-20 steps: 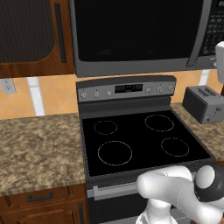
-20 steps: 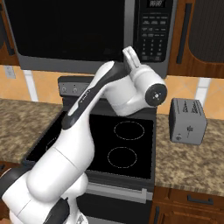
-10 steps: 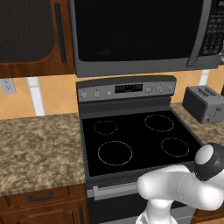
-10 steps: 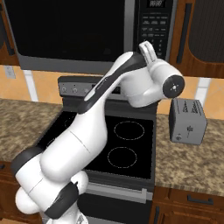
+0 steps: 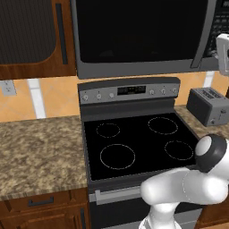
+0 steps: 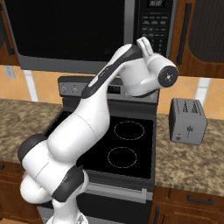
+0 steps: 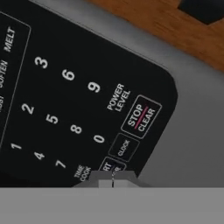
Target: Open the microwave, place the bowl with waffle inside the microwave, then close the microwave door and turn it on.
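Fingertips of the two-finger gripper (image 7: 112,179) sit pressed together, holding nothing, right at the lower edge of the black button keypad (image 7: 65,109). They are on or just at the partly covered start button (image 7: 109,167), beside CLOCK and below STOP/CLEAR; whether they touch it I cannot tell.

Over the last second the white arm (image 6: 87,127) has swung its wrist to the right and carried the hand from beside the long grey handle (image 6: 130,22) to the keypad — a closing-in move, not a reach for anything new.

Behind the hand, the large dark grey microwave (image 5: 138,36) hangs above the black glass stove top (image 5: 138,138), and its black-glass microwave door (image 6: 65,30) lies flush and shut. With the door closed, the reddish-brown bowl is presumably inside, though the dark window gives nothing away. By my reading only the last step remains: pressing start.
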You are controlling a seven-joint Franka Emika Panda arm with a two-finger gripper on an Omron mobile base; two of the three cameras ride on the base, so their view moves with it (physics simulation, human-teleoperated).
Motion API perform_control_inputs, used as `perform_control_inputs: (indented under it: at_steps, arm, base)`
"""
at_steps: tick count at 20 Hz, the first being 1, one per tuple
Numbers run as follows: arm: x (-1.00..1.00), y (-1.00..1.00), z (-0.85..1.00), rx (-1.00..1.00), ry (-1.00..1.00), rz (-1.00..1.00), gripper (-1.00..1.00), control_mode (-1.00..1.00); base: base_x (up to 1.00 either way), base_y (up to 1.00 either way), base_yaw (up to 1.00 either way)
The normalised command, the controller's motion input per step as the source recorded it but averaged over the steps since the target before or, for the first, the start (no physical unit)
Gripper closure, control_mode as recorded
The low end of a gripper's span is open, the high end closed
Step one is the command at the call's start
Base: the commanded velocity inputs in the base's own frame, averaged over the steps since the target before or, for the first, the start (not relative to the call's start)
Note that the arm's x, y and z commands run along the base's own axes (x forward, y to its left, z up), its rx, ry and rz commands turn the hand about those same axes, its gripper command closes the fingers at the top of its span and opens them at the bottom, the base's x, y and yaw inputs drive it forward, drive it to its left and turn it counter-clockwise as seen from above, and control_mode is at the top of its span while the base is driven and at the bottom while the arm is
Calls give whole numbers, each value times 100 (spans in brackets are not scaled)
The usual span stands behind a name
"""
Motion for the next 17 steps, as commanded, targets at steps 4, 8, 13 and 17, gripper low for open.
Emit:
perform_control_inputs:
  at_steps: [4, 8, 13, 17]
  arm:
    - [100, 0, -10, 0, 0, 0, 100, -100]
    - [98, 3, -50, -3, -2, 0, 100, -100]
    - [-38, 68, -96, -34, -45, 0, 100, -100]
    - [-100, 100, -100, -47, -69, 0, 100, -100]
  base:
    - [0, 0, 0]
    - [0, 0, 0]
    - [0, 0, 0]
    - [0, 0, 0]
